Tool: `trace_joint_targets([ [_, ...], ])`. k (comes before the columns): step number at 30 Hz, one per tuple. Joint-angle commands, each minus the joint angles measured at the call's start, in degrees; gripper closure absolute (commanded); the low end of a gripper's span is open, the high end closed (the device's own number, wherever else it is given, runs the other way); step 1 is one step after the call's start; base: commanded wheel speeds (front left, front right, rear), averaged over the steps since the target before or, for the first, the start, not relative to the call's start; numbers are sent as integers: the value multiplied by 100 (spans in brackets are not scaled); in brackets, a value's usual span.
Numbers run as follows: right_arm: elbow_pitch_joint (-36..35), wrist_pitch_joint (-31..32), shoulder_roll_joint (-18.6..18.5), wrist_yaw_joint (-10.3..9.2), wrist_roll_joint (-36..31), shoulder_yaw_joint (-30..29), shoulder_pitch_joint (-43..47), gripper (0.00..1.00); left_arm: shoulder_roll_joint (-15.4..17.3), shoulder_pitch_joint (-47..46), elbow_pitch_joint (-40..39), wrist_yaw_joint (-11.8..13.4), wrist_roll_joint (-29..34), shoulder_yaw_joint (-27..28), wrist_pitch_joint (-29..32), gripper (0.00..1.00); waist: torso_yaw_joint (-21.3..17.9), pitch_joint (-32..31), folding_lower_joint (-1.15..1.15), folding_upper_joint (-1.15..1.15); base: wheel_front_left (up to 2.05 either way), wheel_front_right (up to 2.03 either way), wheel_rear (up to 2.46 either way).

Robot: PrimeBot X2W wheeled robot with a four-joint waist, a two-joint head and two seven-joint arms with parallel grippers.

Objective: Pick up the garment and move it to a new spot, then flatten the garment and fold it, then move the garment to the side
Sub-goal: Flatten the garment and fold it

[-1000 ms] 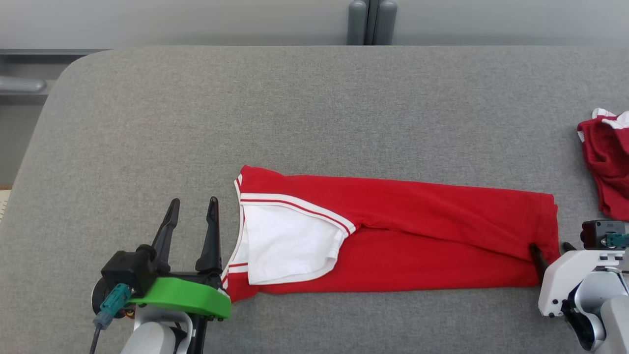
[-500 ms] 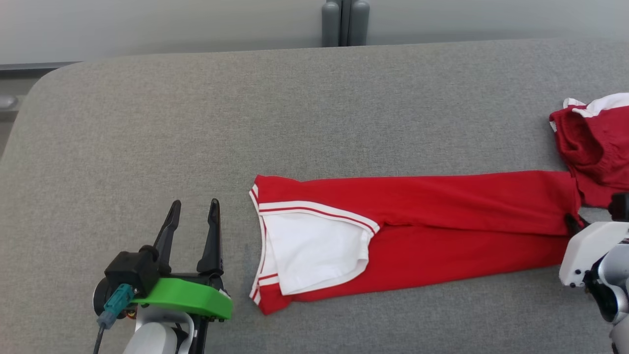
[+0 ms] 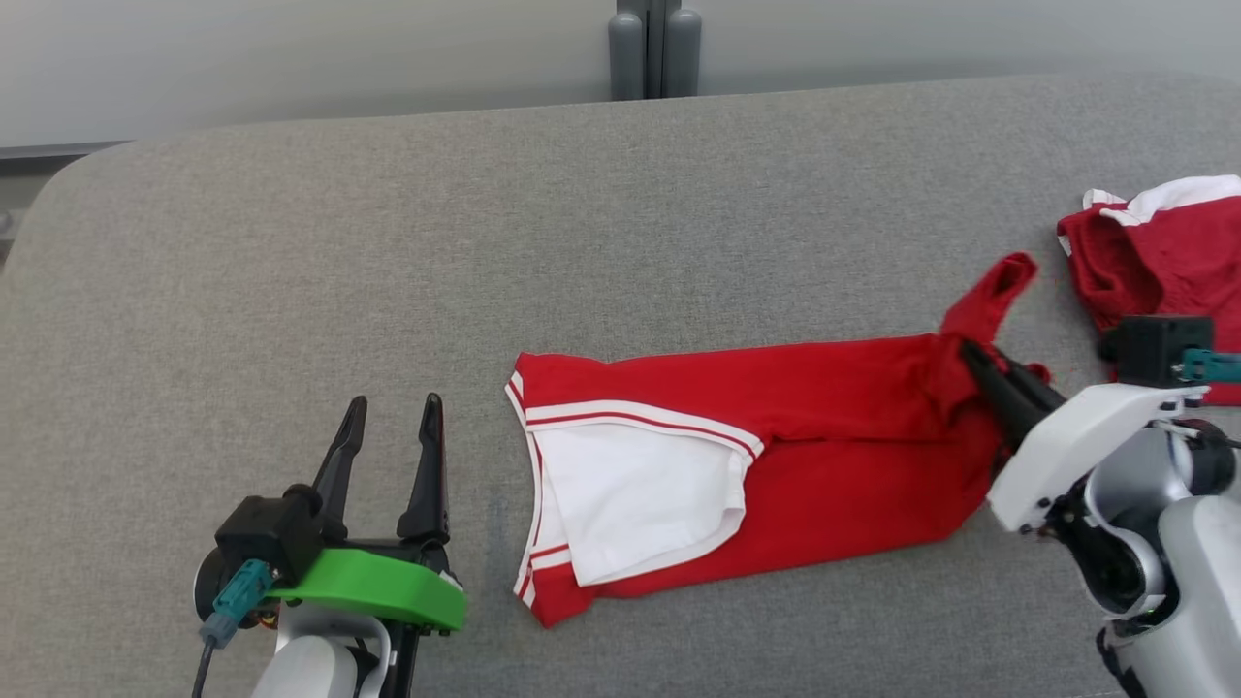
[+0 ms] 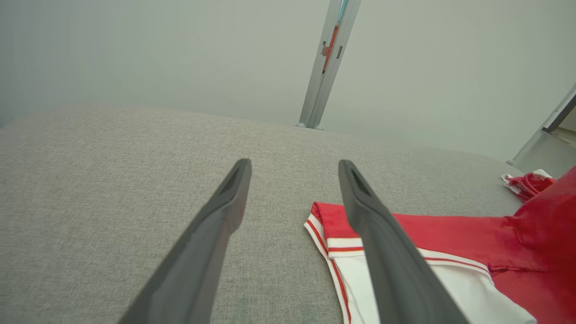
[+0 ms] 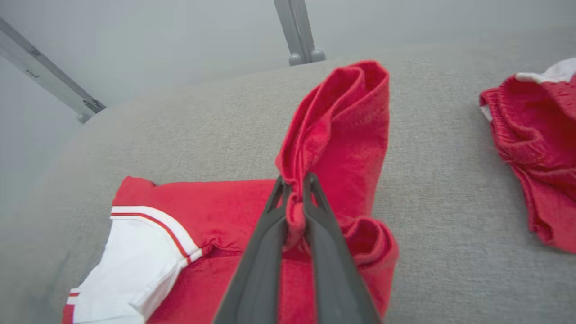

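Bearing the garment, a grey surface fronts a pale wall.

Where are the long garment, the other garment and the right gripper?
long garment [image 3: 843, 465], head view, lower red panel.
other garment [image 3: 1163, 262], head view, red folds.
right gripper [image 5: 295, 181], right wrist view, between fingertips.

The table is bare across its far half and whole left side, including ahead of the left claw, whereas the red garment covers the near centre and a second red garment blocks the right edge, with a narrow bare gap between them.
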Motion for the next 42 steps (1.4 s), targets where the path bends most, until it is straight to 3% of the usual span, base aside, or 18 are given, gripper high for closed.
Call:
trace_joint_targets([
  [1, -211, 86, 33, -4, 101, 161, 77, 100, -23, 1, 10, -22, 37, 35, -15, 0, 63, -31, 0, 0, 0, 0, 0],
  [6, -786, 335, 251, -4, 360, 1000, 45, 100, -74, -31, 25, -62, 34, 75, -15, 0, 261, -64, 0, 0, 0, 0, 0],
  [10, -849, 388, 555, -3, 551, 1584, -88, 100, -117, -16, 21, -82, 35, 134, -15, 0, 404, -70, 0, 0, 0, 0, 0],
  [18, -166, 236, 986, -3, 691, 2304, -328, 100, -235, -44, 66, -180, 75, 162, -14, 0, 719, -85, 0, 0, 0, 0, 0],
  [26, 794, -60, 1195, -3, 786, 2533, -627, 100, -305, 15, 138, -245, 131, 227, -15, 0, 856, -69, 0, 0, 0, 0, 0],
  [27, 928, -140, 1223, -3, 791, 2527, -676, 69, -313, 14, 150, -258, 140, 235, -14, 0, 861, -69, 0, 0, 0, 0, 0],
  [28, 1008, -197, 1244, -3, 815, 2544, -714, 22, -322, 14, 160, -264, 153, 238, -14, 0, 865, -70, 0, 0, 0, 0, 0],
  [29, 1104, -290, 1278, -3, 853, 2578, -772, 0, -333, 14, 169, -278, 162, 238, -14, 0, 868, -73, 0, 0, 0, 0, 0],
  [36, 1306, -872, 1349, -3, 998, 2646, -985, 0, -386, 59, 231, -323, 214, 222, -14, 0, 846, -121, 0, 0, 0, 0, 0],
  [42, 1398, -1676, 1119, -3, 415, 2140, -1147, 0, -405, 70, 234, -338, 290, 240, -14, 0, 758, -123, 0, 0, 0, 0, 0],
])
